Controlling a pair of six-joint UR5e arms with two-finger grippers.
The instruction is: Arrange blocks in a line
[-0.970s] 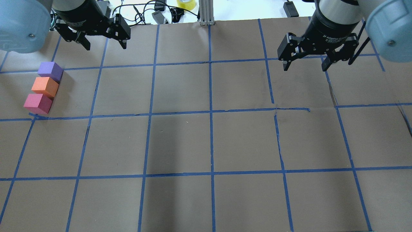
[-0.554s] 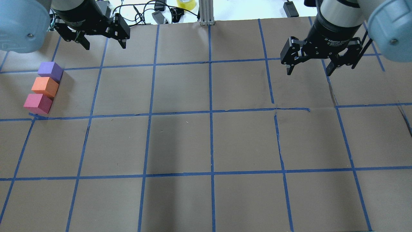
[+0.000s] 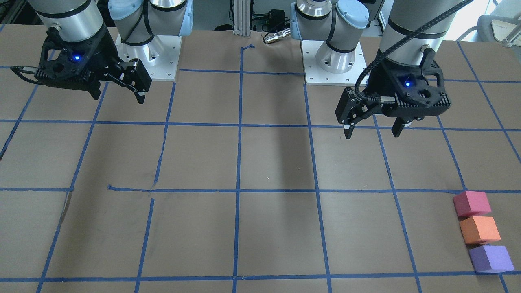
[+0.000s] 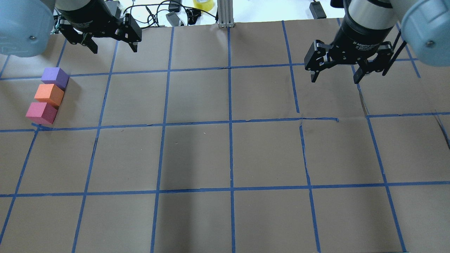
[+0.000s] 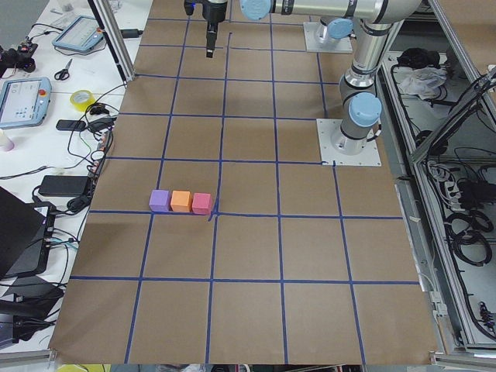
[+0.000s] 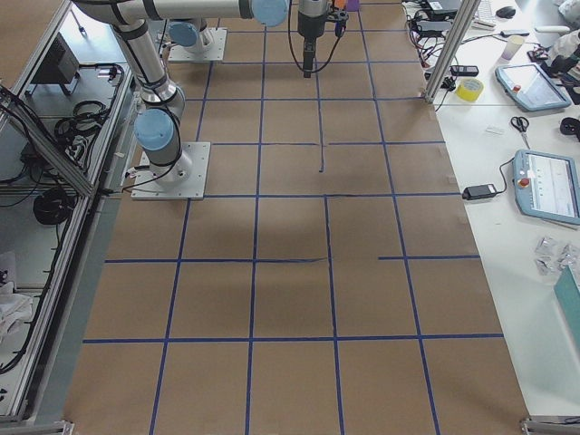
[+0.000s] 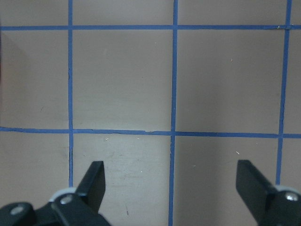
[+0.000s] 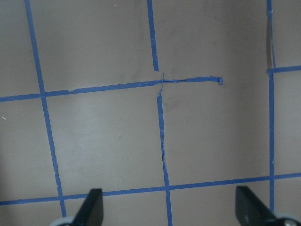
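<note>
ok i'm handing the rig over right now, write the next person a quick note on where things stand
Left gripper: open, empty, held high above the table, clear of the blocks.
Right gripper: open, empty, above the table on the other side, nothing near it.
Blocks: purple block, orange block and pinkish-red block sit side by side in one straight row on the robot's left, purple farthest from the robot, pinkish-red nearest.
Done: the line looks complete.
Left: apparently nothing; perhaps only check the spacing up close.
</note>
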